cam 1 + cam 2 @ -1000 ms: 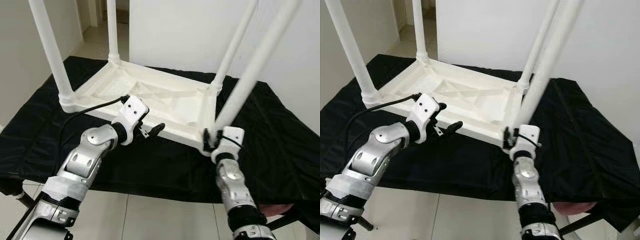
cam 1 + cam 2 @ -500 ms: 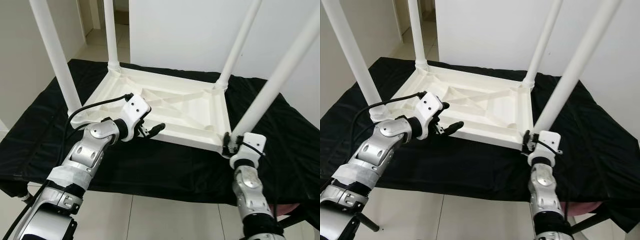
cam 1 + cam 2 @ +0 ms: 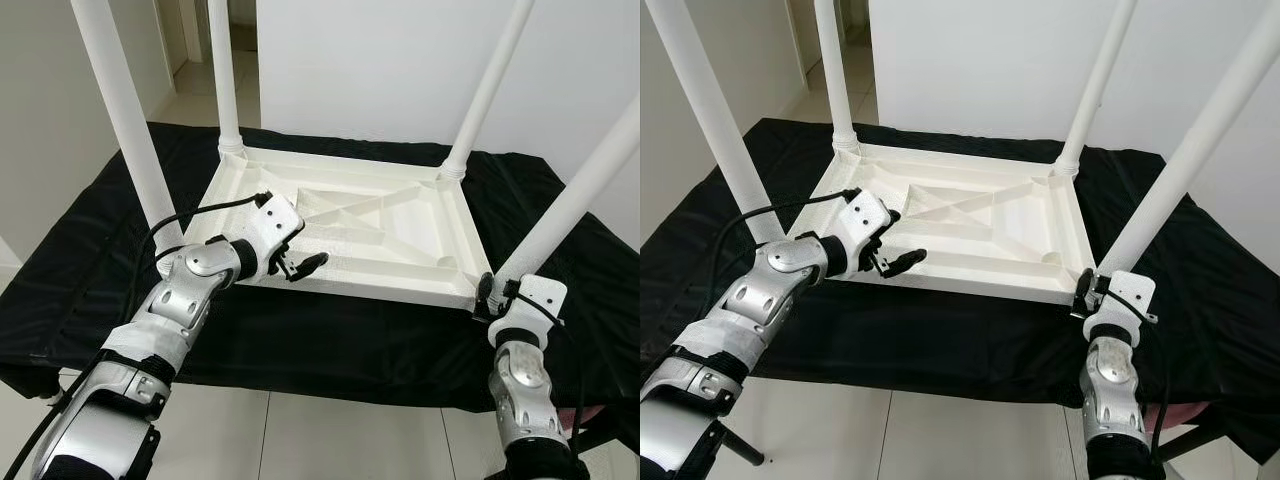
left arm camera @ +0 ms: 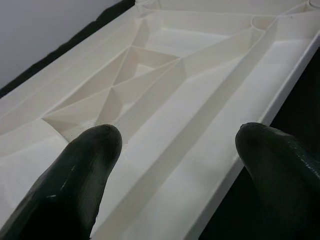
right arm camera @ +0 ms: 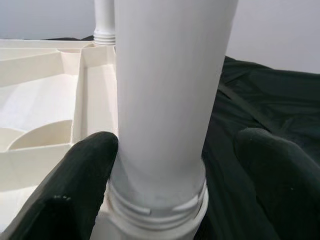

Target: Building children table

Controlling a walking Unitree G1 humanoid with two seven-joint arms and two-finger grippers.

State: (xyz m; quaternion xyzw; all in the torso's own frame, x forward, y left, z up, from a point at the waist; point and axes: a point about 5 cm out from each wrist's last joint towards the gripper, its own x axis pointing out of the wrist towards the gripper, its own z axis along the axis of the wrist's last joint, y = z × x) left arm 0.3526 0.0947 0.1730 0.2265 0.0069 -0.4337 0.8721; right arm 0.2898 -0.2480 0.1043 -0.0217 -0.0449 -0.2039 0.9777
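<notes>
table top (image 3: 380, 225) swung rightward, leg (image 5: 170, 90) followed

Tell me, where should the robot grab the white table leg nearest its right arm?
Low on the leg, just above the threaded collar, coming from the near edge. It is a round upright tube, so the right end effector fingers can likely straddle it there.

The tops of all four white legs (image 3: 130, 120) are cut off by the upper edge of the head views. The near right corner of the upturned table top (image 3: 400, 235) is partly hidden behind the right gripper (image 3: 492, 295), but the right wrist view shows that leg standing in its collar. The black cloth (image 3: 90, 260) is cropped at both sides.
</notes>
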